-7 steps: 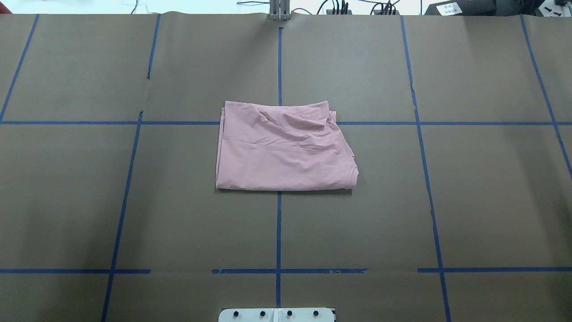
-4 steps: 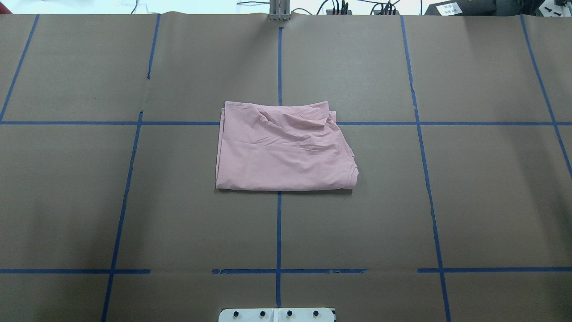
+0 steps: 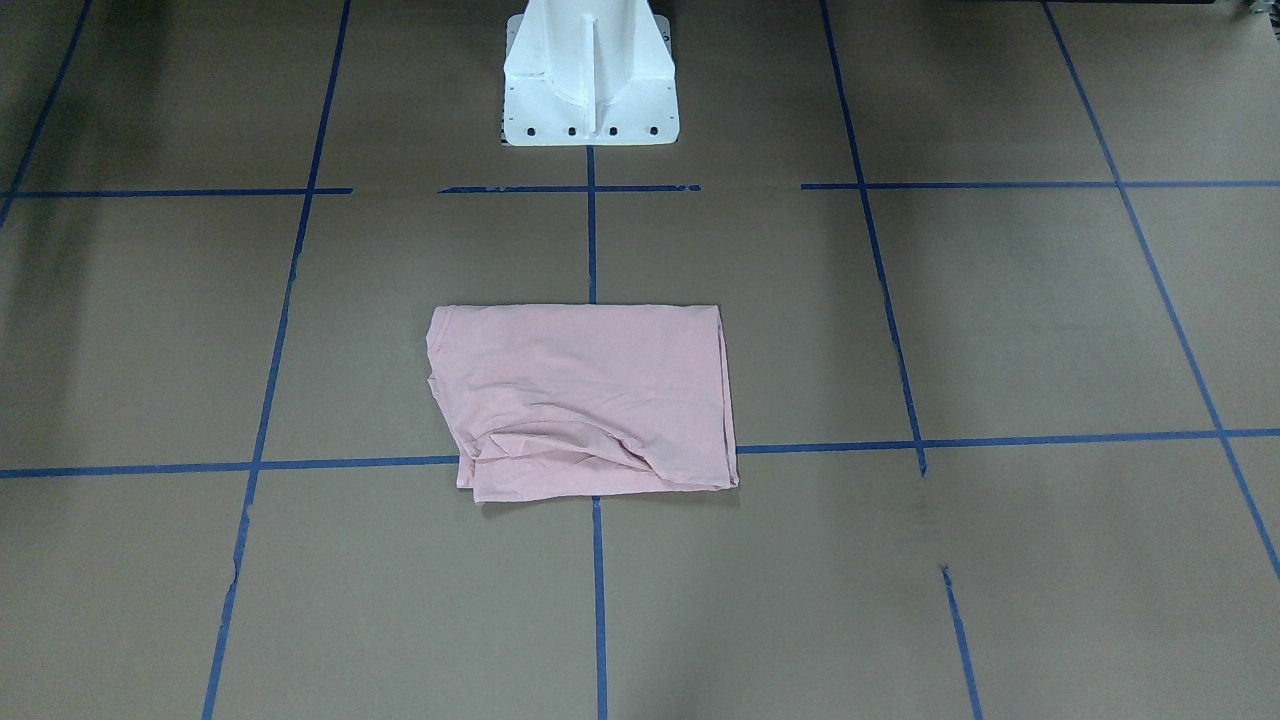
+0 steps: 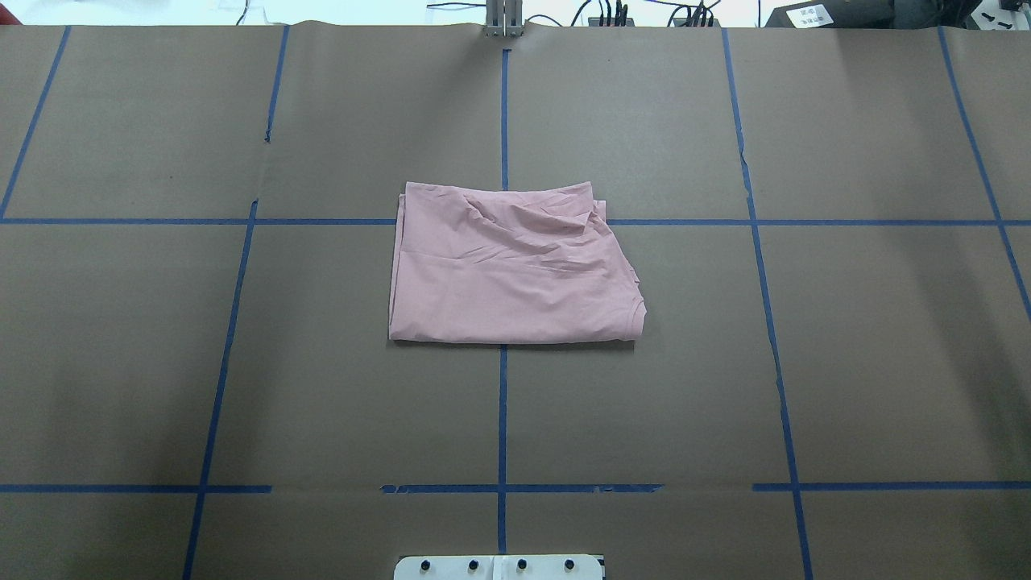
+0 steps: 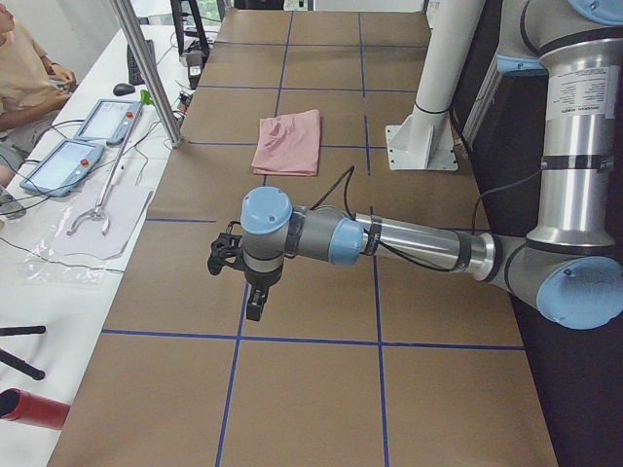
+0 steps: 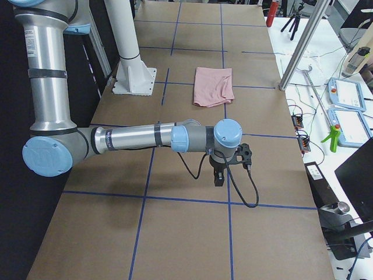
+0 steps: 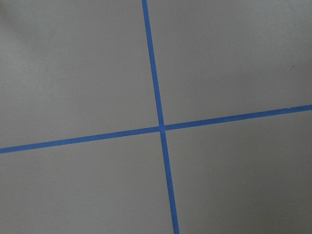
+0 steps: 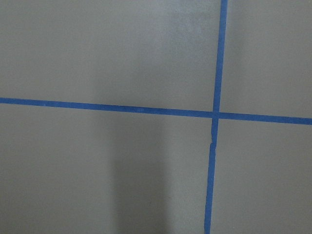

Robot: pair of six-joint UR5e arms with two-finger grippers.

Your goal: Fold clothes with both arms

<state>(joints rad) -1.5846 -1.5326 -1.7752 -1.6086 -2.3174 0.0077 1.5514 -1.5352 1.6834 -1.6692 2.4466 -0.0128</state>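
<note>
My left gripper point(image 5: 254, 309) and right gripper point(image 6: 220, 179) show only in the side views, too small to judge my jaws. My pedestal point(image 4: 499, 567) is cut off at the near edge, and the lower layers of the T-shirt point(image 4: 515, 266) are hidden.

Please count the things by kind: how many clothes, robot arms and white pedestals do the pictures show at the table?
Clothes: 1, the folded pink T-shirt
Robot arms: 2, the left arm and the right arm
Pedestals: 1, the white pedestal
Total: 4
</note>
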